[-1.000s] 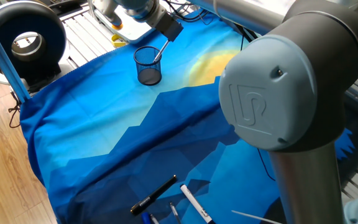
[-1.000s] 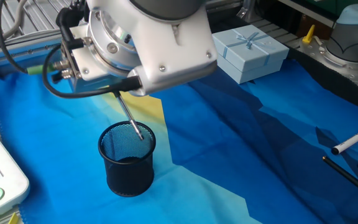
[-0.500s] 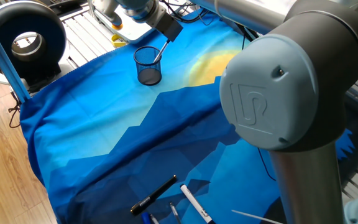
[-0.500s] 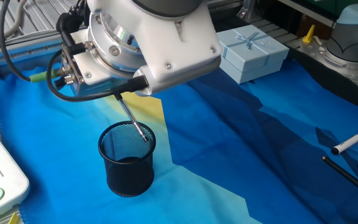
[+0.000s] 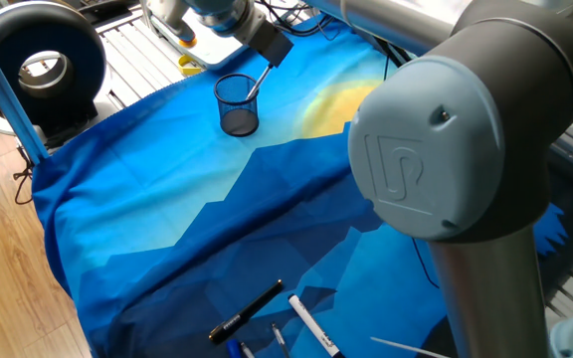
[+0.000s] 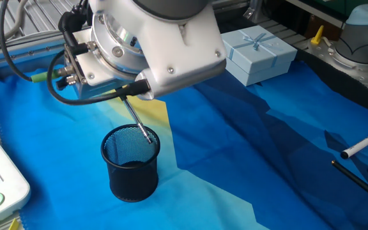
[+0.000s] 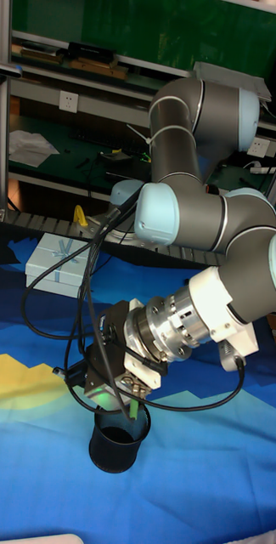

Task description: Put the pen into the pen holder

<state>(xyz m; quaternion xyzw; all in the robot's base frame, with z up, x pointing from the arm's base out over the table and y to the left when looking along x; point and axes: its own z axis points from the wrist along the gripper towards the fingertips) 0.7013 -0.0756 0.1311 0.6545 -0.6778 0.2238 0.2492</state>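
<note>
The pen holder (image 5: 237,104) is a small black mesh cup standing on the blue cloth, also seen in the other fixed view as the pen holder (image 6: 131,163) and in the tall view as the pen holder (image 7: 118,442). My gripper (image 5: 269,54) hangs just above its rim, shut on the pen (image 6: 138,121). The slim silvery pen (image 5: 255,85) slants down from the gripper (image 6: 130,96), and its lower end dips inside the cup at the rim's right side. The wrist body hides the fingertips. In the tall view the gripper (image 7: 114,384) sits right over the cup.
A black marker (image 5: 247,311) and a white marker with black cap (image 5: 311,325) lie at the cloth's near edge. A light-blue gift box (image 6: 255,54) stands behind the cup. A black ring-shaped device (image 5: 38,65) sits left. The arm's big joint (image 5: 466,149) blocks part of one fixed view.
The gripper with the pen has shifted slightly toward the cup's right rim; the pen tip sits a little further along the rim. The cup has not moved.
</note>
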